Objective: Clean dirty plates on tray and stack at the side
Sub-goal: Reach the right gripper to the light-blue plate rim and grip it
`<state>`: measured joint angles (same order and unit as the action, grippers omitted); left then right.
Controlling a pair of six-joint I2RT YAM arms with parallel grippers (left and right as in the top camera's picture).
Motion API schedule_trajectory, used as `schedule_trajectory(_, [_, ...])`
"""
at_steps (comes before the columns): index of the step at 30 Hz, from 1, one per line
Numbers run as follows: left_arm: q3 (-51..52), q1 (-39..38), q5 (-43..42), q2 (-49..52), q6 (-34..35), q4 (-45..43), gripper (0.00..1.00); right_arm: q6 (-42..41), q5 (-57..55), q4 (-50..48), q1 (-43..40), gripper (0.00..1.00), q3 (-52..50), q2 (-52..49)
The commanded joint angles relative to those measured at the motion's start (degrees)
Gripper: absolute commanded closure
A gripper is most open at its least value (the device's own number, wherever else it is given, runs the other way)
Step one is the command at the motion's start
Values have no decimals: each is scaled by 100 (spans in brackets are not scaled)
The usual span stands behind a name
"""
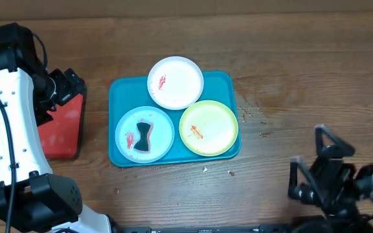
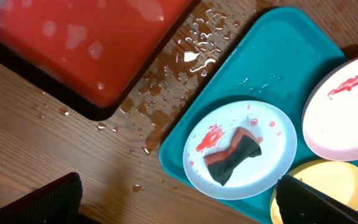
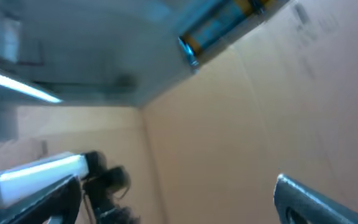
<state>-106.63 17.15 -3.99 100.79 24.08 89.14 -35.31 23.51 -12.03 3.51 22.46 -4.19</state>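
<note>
The teal tray (image 1: 125, 90) holds three plates. The white plate (image 1: 175, 82) at the back has a red smear. The pale blue plate (image 1: 160, 123) at front left has a red smear and a dark bow-shaped sponge (image 1: 143, 134) lying on it. The yellow-green plate (image 1: 208, 127) at front right has an orange smear. My left gripper (image 1: 65, 87) is open and empty, above the red tray to the left of the teal tray. In the left wrist view its fingers (image 2: 179, 205) frame the blue plate (image 2: 266, 134) and sponge (image 2: 232, 155). My right gripper (image 1: 313, 158) is open and empty at the front right, pointing upward (image 3: 176, 205).
A red tray with a dark rim (image 1: 63, 126) lies left of the teal tray; it also shows in the left wrist view (image 2: 92, 43). Water drops (image 2: 191, 62) lie on the wood between the trays. Small crumbs (image 1: 230, 173) lie in front of the teal tray.
</note>
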Motion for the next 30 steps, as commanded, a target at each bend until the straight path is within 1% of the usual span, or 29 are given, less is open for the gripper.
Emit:
schedule_trajectory(1, [9,9,-164,15,81,-2,0,1436,-249,2566,15,0,2422,-1198])
schedule_trajectory(2, [9,9,-164,15,81,-2,0,1635,-247,3440,15,0,3067,-1663])
schedule_trajectory(4, [9,9,-184,15,81,0,0,2201,-197,5440,15,0,4701,-2997])
schedule_trajectory(5, [9,9,-210,15,81,0,0,2306,-76,5849,17,0,5101,-3370])
schedule_trajectory(6, [9,9,-234,15,81,0,0,2308,457,6505,17,0,5862,-4094])
schedule_trajectory(7, [9,9,-234,15,81,0,0,2293,1198,6887,17,0,6328,-4553])
schedule_trajectory(8, [9,9,-234,15,81,0,0,2297,2194,7228,17,0,6813,-5086])
schedule_trajectory(9, [9,9,-234,15,81,0,0,2297,2918,7261,26,6,7055,-5473])
schedule_trajectory(10, [9,9,-236,15,81,0,0,2330,3270,7193,57,11,7112,-5661])
schedule_trajectory(11, [9,9,-254,15,81,0,0,2527,3550,7136,168,23,7149,-5928])
schedule_trajectory(12, [9,9,-297,15,79,0,0,2601,3486,7138,269,27,7149,-6050])
schedule_trajectory(14, [9,9,-334,15,81,2,0,2575,2535,7401,752,28,7149,-6384])
schedule_trajectory(15, [9,9,-334,15,81,2,0,2337,1480,7593,1209,31,7149,-6610])
schedule_trajectory(16, [9,9,-334,15,81,0,0,2017,654,7713,1591,33,7149,-6784])
schedule_trajectory(17, [9,9,-334,15,81,-2,0,1405,-411,7851,2074,45,7149,-7049])
schedule_trajectory(19, [9,9,-334,15,81,-4,0,603,-1419,7947,2719,54,7147,-7536])
schedule_trajectory(21, [9,9,-334,15,81,-4,0,229,-1786,7812,3174,54,7147,-8030])
schedule_trajectory(22, [9,9,-334,15,81,-4,0,15,-1895,7646,3425,52,7147,-8404])
schedule_trajectory(25, [9,9,-334,15,81,-2,0,-372,-2009,7232,3829,50,7147,-9280])
schedule_trajectory(27, [9,9,-334,15,81,-2,0,-426,-2068,6961,3982,50,7147,-9862])
schedule_trajectory(28, [9,9,-334,15,81,-2,0,-389,-2072,6743,4048,50,7147,-10310])
schedule_trajectory(30, [9,9,-334,15,81,-2,0,-367,-2063,6605,4061,50,7147,-10636])
